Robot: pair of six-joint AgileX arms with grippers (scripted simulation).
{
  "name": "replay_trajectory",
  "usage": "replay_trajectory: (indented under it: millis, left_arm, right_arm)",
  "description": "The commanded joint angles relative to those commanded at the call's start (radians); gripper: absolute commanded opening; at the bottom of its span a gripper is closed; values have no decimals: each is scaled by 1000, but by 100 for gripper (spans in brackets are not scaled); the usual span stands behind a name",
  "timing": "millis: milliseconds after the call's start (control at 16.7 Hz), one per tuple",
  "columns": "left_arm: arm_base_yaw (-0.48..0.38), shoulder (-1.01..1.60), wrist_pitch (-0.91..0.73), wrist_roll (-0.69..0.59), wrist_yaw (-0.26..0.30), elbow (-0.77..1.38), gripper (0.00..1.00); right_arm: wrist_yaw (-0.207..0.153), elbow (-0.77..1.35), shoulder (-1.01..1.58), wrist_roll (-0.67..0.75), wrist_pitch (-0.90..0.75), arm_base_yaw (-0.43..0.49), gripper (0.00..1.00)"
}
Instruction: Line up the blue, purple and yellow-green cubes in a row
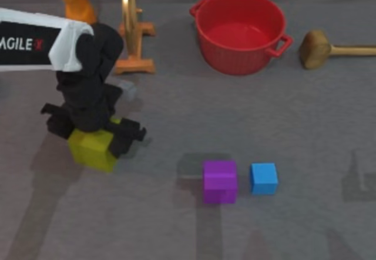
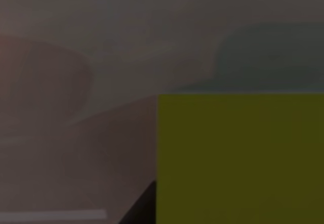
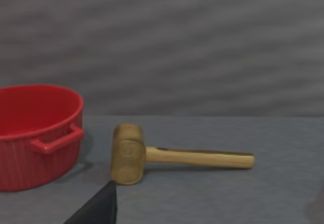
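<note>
**Two cubes paired at centre, the third far left under the left arm**

Three cubes matter, and the biggest is the odd one out. The yellow-green cube (image 1: 92,149) rests on the grey table (image 1: 176,230) at the top view's left, well apart from the other two. The left gripper (image 1: 94,132) sits directly over it, dark fingers reaching down on either side, one toward the left and one toward the right. Whether those fingers are pressing the cube's faces or only bracketing it I cannot tell; the left wrist view shows just a yellow-green face filling the near corner.

The purple cube (image 1: 220,181) lies near the table's middle, toward the front edge, with the blue cube (image 1: 264,178) just beside it on its right, a narrow gap between them. Their line runs left to right, so the open slot for the large cube is at the purple one's left. That is the relation the next move turns on, in my judgement: a carry to the right and slightly toward the front, with bare cloth along the way.

Behind, well clear of that path, stand a red pot (image 1: 239,32), a wooden mallet (image 1: 329,49), an orange wooden stand (image 1: 134,33) and an orange bottle (image 1: 76,0).

The right arm is parked out of the top view; its wrist camera looks at the pot and mallet.
</note>
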Motion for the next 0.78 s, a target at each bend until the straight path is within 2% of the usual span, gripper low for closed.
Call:
replay_trajectory:
  millis: [480, 780]
  left_arm:
    - [0, -8, -6, 1, 0, 4, 0]
    - [13, -66, -165, -3, -1, 94, 0]
  right_arm:
    - [0, 0, 0, 0, 0, 0, 100]
    - [0, 0, 0, 0, 0, 0, 100]
